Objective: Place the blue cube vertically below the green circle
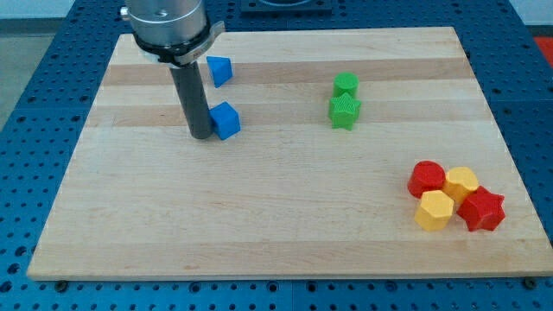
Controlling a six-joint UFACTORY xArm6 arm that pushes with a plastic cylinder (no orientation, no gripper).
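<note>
Camera view: my tip (201, 136), a plain rod with no jaws to spread or pinch, touches the blue cube (226, 120) on its left side, near the wooden board's (259, 216) top-left corner. Counts: two blue blocks including a blue wedge-like block (219, 70), two green (green circle (346, 85), green star (345, 111)), two red, two yellow.

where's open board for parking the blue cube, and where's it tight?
Open: the wide stretch between the blue cube and the green star, and the view's bottom left, below my tip. Also open below the green star, under the green circle. Tight: view's bottom right, where the red circle, yellow blocks and red star cluster.
</note>
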